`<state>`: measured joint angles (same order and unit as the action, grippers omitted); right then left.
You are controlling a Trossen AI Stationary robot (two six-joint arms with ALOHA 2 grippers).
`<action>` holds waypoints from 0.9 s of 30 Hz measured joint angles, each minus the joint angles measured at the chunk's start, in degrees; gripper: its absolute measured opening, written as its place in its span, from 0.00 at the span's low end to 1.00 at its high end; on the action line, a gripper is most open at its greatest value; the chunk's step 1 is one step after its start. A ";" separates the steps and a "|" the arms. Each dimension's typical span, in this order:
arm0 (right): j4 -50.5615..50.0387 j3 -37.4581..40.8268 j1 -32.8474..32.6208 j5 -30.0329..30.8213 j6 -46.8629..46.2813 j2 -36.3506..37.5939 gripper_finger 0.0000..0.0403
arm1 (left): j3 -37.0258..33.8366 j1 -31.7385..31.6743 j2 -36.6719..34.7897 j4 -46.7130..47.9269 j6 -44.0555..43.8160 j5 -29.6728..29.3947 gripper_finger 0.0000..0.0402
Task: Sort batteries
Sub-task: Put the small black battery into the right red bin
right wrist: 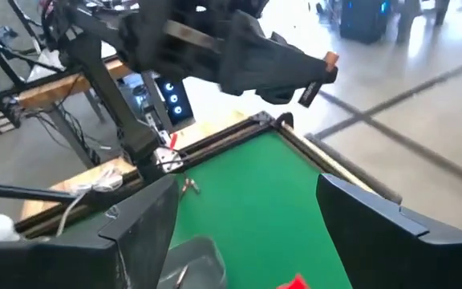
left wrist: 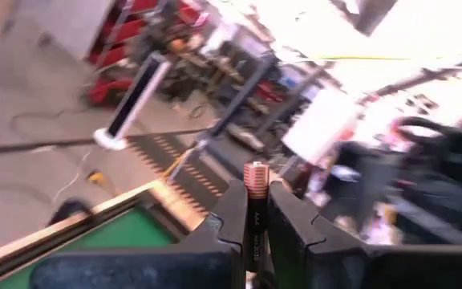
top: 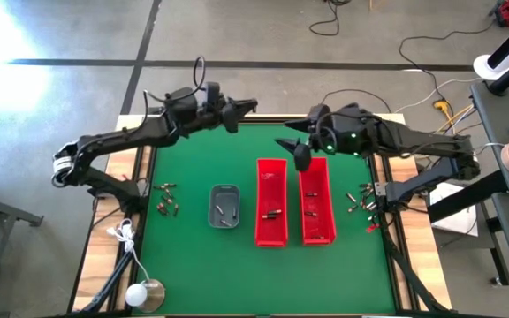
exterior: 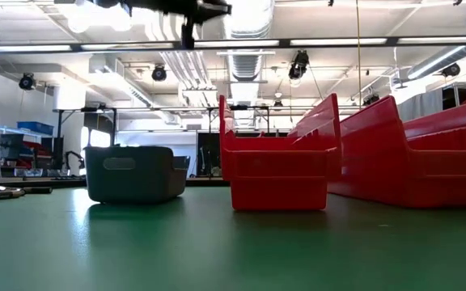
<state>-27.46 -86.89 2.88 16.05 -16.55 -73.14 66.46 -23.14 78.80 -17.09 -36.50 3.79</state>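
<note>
My left gripper (top: 249, 108) hangs high over the table's far edge, shut on one battery (left wrist: 255, 210), a dark cylinder with a copper-coloured end (right wrist: 330, 58). My right gripper (top: 292, 148) hovers open above the far ends of two red bins (top: 270, 181) (top: 318, 185), facing the left gripper, with nothing between its fingers (right wrist: 379, 218). Loose batteries (top: 168, 198) lie on the green mat at the left, and more batteries (top: 360, 198) at the right. A few lie inside the bins and in the grey tray (top: 224, 193). My left gripper pinches the battery's dark body (left wrist: 255, 229) between its two fingers (left wrist: 233, 218), which reach out level, high over the table's far edge. The copper-coloured end (left wrist: 255, 172) sticks out past the fingertips. The battery is lifted clear of the table.
The grey tray (exterior: 128, 171) and the red bins (exterior: 277, 166) stand in a row at mid-table. A white cable and a round object (top: 145, 294) lie at the near left corner. Wooden borders (top: 140, 168) frame the mat; bare green mat lies near the front edge.
</note>
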 joint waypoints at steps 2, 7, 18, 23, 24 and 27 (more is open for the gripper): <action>3.16 0.04 0.45 -0.10 1.42 -1.06 0.71 | 2.21 2.25 -0.02 0.07 3.78 0.09 0.03; 10.52 0.04 2.40 -5.73 -0.40 -2.41 0.72 | 7.86 7.14 0.68 1.04 11.31 0.44 0.03; 13.33 0.04 2.42 -6.16 -0.90 -1.18 0.63 | 10.82 8.76 1.45 2.19 13.79 0.37 0.03; 13.16 0.04 2.42 -6.03 -1.02 -1.46 0.58 | 10.64 10.73 3.57 1.89 13.10 0.31 0.03; 12.92 0.04 2.42 -6.03 -1.11 -1.56 0.58 | 10.74 11.08 3.94 1.54 13.08 0.52 0.03; 11.85 0.02 2.57 -6.21 -2.37 -1.99 0.57 | 11.30 11.85 5.39 0.27 13.09 1.32 0.03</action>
<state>-15.62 -86.87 5.45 9.84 -18.93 -75.13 77.76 -11.29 84.19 -16.83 -23.41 5.11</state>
